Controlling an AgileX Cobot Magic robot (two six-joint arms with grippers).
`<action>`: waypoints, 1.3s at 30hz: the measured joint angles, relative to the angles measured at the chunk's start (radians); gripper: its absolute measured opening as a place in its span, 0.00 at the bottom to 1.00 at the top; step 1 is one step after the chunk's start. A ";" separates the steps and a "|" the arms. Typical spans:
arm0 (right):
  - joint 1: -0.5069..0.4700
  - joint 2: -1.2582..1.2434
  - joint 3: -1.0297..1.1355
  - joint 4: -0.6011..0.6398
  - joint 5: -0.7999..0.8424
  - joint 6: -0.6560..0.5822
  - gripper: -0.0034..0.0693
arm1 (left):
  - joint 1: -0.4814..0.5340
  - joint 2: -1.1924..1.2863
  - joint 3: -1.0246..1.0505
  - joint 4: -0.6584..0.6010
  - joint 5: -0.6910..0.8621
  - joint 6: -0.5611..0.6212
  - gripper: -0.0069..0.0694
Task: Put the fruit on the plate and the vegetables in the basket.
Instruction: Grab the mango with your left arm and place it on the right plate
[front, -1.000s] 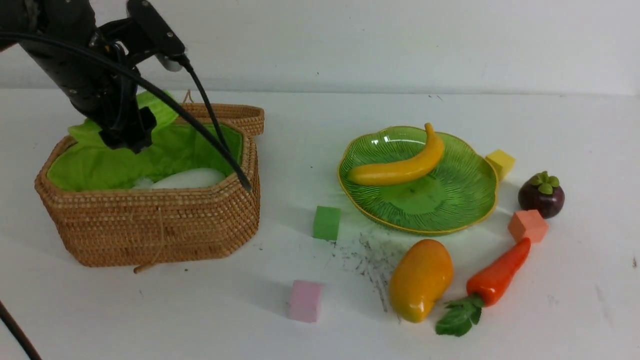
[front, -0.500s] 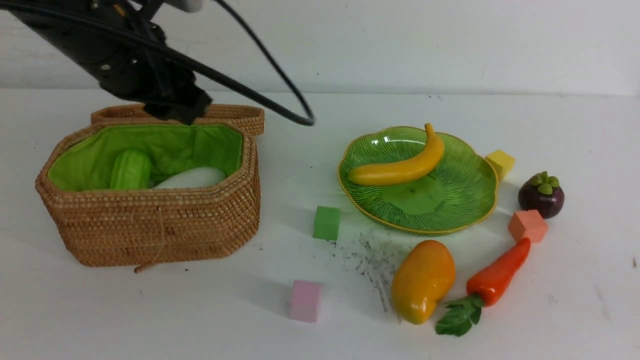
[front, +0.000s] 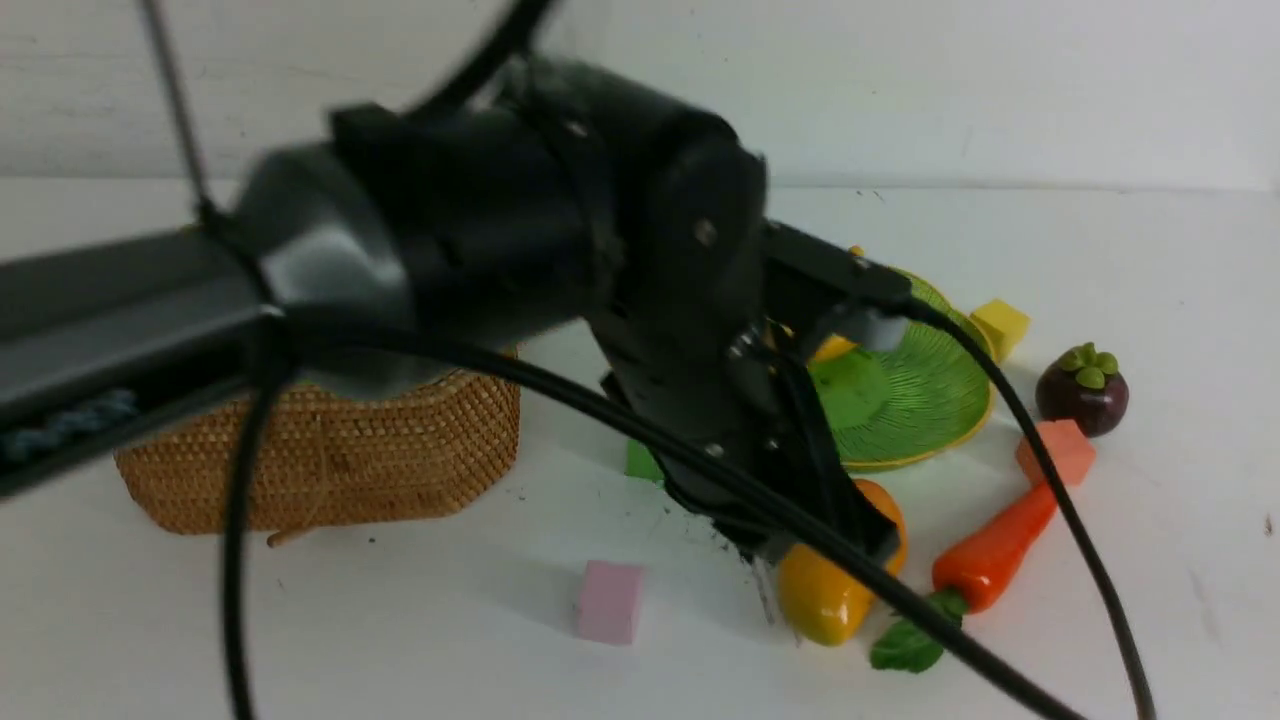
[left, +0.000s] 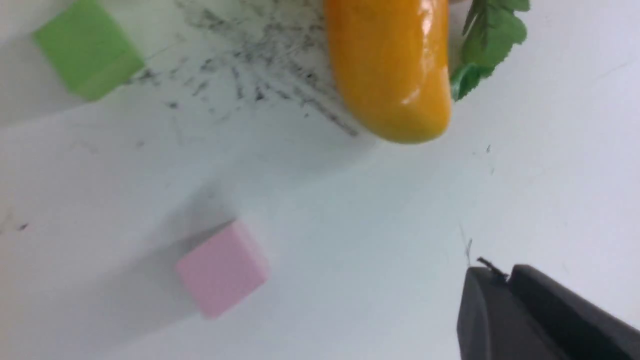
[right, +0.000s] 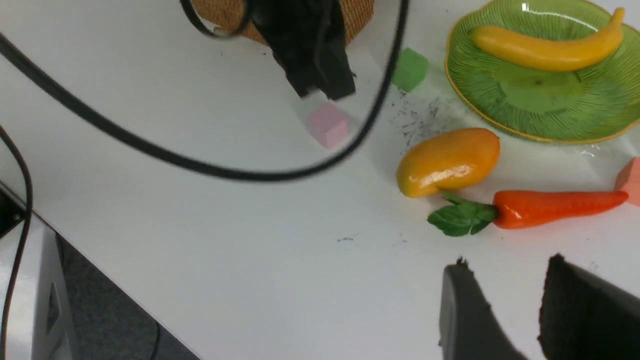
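Your left gripper (right: 324, 90) hangs well above the table between the basket (front: 330, 460) and the mango (front: 825, 600). The front view is blurred, but its jaws are nearly shut. Your right gripper (right: 505, 262) sits back from the work with its fingers parted and nothing between them.

Placement so far:
- The banana (right: 545, 45) lies on the plate (front: 930, 400).
- The mango rests on the table (right: 280, 240), near the plate's front rim.
- The carrot (front: 995, 550) lies just beside the mango, with its leaves against the mango's end.
- The mangosteen (front: 1085, 390) sits on the table to the right of the plate.
- The arm hides the inside of the basket.

Risks, as judged from here:
- The mango is plump and glossy, so a pinch off its centre would likely squirt it sideways into the carrot or the salmon cube (front: 1058, 452).
- A wide approach could catch the carrot leaves together with the mango.
- The cable (front: 640, 440) trails low across the work area. It could sweep the pink cube (front: 608, 600) or green cube (left: 87, 47), or nudge the carrot.
- A fast set-down on the plate could knock the banana off.
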 joint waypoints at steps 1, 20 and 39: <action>0.000 0.000 0.000 -0.001 0.010 0.005 0.37 | -0.005 0.049 -0.001 -0.003 -0.045 0.000 0.29; 0.000 0.000 0.000 -0.004 0.024 0.013 0.37 | -0.007 0.307 -0.026 0.128 -0.446 0.012 0.91; 0.000 0.000 0.000 -0.004 0.024 0.013 0.37 | -0.007 0.344 -0.057 0.183 -0.336 0.012 0.83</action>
